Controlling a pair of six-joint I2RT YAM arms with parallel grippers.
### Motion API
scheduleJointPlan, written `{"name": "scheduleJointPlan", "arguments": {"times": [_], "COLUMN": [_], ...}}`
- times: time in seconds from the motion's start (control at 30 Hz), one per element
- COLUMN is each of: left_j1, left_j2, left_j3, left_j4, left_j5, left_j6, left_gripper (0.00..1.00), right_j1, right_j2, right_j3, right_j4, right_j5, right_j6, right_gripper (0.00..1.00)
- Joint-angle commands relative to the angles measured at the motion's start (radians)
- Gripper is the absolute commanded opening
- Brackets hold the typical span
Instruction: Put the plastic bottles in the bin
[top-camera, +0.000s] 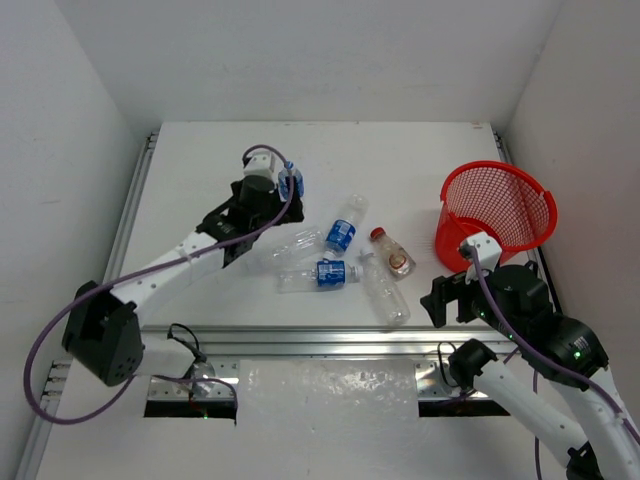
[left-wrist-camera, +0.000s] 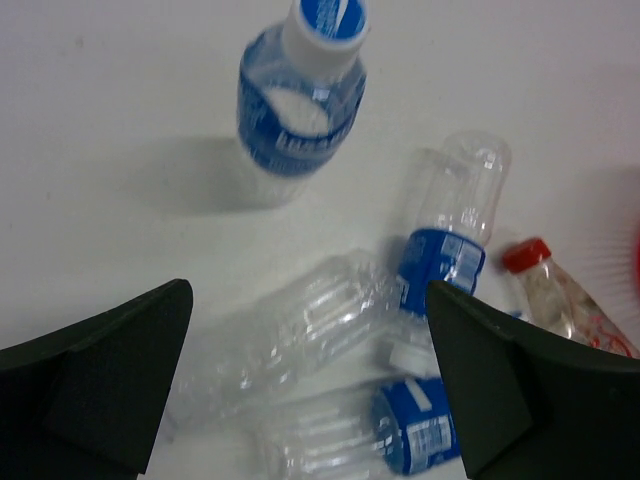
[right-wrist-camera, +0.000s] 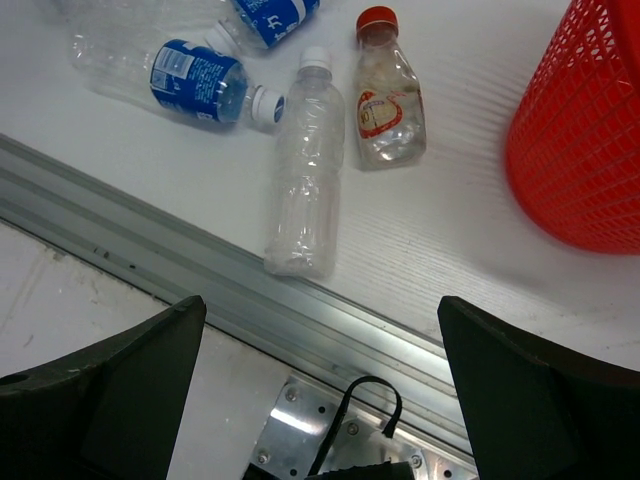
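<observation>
left gripper (left-wrist-camera: 305, 300): spread wide, empty, above lying clear plastic bottles (left-wrist-camera: 270, 345) | right gripper (right-wrist-camera: 320, 310): spread wide, empty, near side of 1 unlabelled bottle (right-wrist-camera: 303, 175) | round red mesh plastic bin (right-wrist-camera: 580, 140): far-right of it

white table (top-camera: 400, 160) | silver rail (top-camera: 300, 341) along table's near edge | black wire (right-wrist-camera: 352, 384) just past table's near edge

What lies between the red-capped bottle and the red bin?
Nothing but a bare stretch of white table separates the red-capped bottle from the bin. The right wrist view shows this most clearly, and the top view agrees.
</observation>
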Motion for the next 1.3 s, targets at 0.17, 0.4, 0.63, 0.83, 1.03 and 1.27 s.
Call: {"name": "scheduleJointPlan", "arguments": {"times": [0.17,0.4,0.63,0.83,1.03,1.27], "left_j1": [0.039,0.076,0.086,0.086,0.086,0.085], "left_j2": [0.301,0.453,0.513,0.475,0.345,0.095], "left_j3": [0.308,0.428,0.479,0.479,0.508,0.476], "left_j4": [0.189,0.181,0.15,0.13,0.097,-0.146], "left_j5": [-0.079,-0.087,-0.077,-0.044,-0.015,0.296], "left_j6": [0.178,0.19,0.195,0.192,0.178,-0.044], "left_gripper": [1.0,0.99,0.56,0.1,0.04,0.03], "right_j1": [0.005,0.005,0.005,0.005,0.005,0.005], "right_j2": [0.008,0.01,0.028,0.039,0.047,0.079], "right_j3": [0.009,0.008,0.008,0.004,0.021,0.092], "right_j4": [0.037,0.042,0.04,0.046,0.083,0.339], "right_j5": [-0.047,-0.059,-0.072,-0.075,-0.094,-0.41], "right_j6": [-0.03,-0.037,-0.042,-0.045,-0.028,-0.008], "right_gripper": [0.99,0.99,0.99,0.99,0.99,0.99]}}
